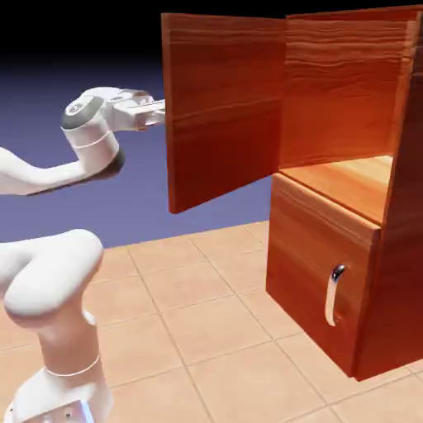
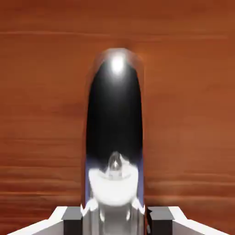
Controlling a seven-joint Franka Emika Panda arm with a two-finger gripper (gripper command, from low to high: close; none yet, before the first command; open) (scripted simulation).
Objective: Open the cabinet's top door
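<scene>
End effector point(image 1: 159, 115) clenched on top door point(image 1: 223, 107) handle point(image 2: 114, 133); door swung wide. Maintain grip, follow hinge arc, avoid slipping.

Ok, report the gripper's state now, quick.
Gripper: shut on the curved silver handle of the reddish wood-grain top door, which stands swung open.

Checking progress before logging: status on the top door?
Gripper shut on top door's handle. Top door swung wide open, cabinet interior exposed. Nothing in the way.
</scene>
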